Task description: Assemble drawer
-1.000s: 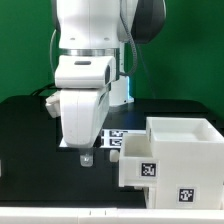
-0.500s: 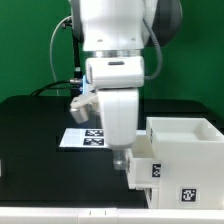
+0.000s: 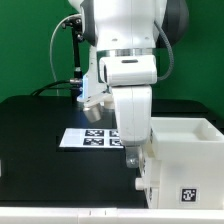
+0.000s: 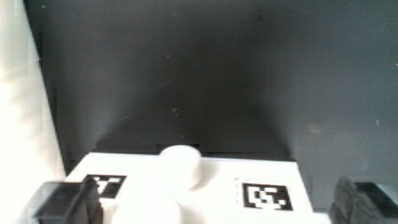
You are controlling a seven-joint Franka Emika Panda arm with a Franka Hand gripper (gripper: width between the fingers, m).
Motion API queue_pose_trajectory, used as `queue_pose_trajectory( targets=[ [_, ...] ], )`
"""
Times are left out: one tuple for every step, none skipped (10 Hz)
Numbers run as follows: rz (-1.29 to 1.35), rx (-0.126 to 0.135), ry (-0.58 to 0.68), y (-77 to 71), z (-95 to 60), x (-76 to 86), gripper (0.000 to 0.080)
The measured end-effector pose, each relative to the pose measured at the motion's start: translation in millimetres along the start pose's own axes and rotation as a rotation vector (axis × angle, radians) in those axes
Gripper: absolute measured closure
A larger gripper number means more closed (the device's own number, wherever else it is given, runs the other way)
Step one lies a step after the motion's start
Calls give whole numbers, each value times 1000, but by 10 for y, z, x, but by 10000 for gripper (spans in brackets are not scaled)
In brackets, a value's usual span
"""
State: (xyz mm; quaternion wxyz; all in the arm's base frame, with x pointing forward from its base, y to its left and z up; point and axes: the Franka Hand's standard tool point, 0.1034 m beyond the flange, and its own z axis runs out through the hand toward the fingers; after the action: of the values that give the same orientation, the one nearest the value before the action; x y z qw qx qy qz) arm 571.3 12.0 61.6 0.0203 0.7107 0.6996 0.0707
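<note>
Hovering at the tray front of the drawer (image 3: 178, 155), which sits on the black desk (image 3: 40, 150) toward the exterior view's right, beside the marker board (image 3: 88, 138). Pincer (image 3: 134, 157) spread wide in the wrist view, dark fingertips (image 4: 64, 204) flanking the tagged face and its white knob (image 4: 176, 165), gripping nothing. Best to centre on the knob, descend squarely, close gently, then slide straight without tilting.

Green wall (image 3: 30, 50) behind, black bench (image 3: 40, 125), pale strip along its front edge, even bright light
</note>
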Motion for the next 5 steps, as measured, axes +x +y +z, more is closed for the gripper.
queue_pose_trajectory(
  targets=[
    [0,1,0,-2,4,0,151],
    [4,-2,2,5,-3,45,151],
    [3,-8,9,18,-17,186,151],
    [5,-18,2,40,-46,238,151],
    [10,-17,-2,43,-48,225,151]
  ],
)
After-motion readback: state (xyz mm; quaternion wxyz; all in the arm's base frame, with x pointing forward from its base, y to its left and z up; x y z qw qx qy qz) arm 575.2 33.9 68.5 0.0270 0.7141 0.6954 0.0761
